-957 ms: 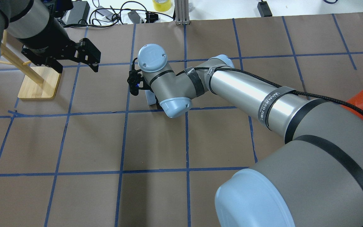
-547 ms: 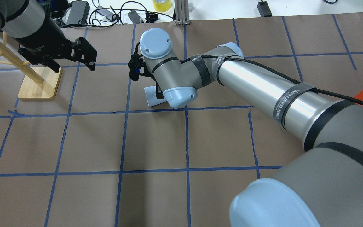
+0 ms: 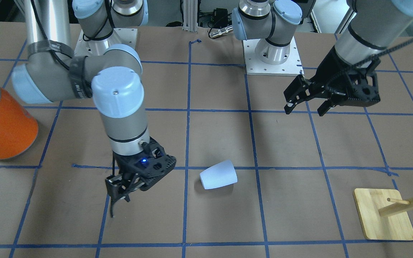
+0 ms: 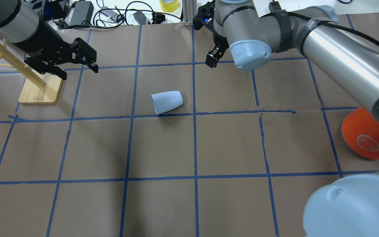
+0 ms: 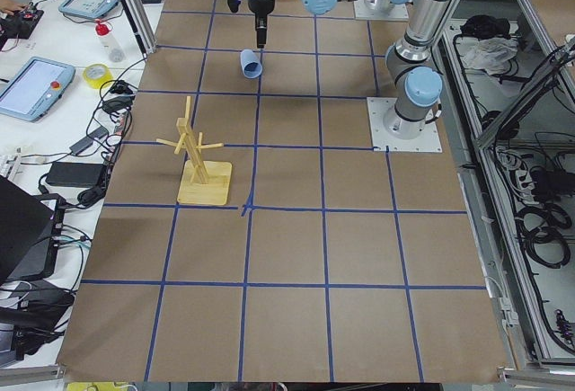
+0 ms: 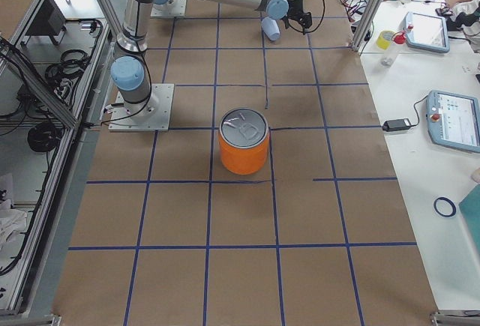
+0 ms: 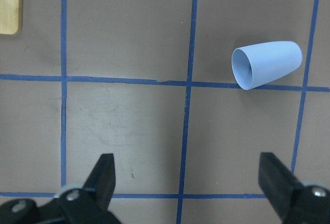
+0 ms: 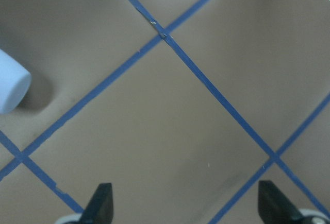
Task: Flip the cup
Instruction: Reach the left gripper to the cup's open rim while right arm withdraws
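Orange can (image 4: 364,141) is set at robot's rt; its round white logo can't be read; wooden rack (image 4: 39,89) is stood far left. Both jaw pairs are spread wide, nothing held; right gripper (image 8: 186,195) is judged nearer than left gripper (image 4: 79,73). Cup (image 4: 167,102) is laid on its side on table (image 4: 163,148) btwn them, long axis left-right, mouth twd left gripper; no writing is seen on it.

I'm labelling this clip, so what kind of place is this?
Probably a robotics lab: right arm and left arm bolted to a table with a blue tape grid, a teach pendant on the side bench.
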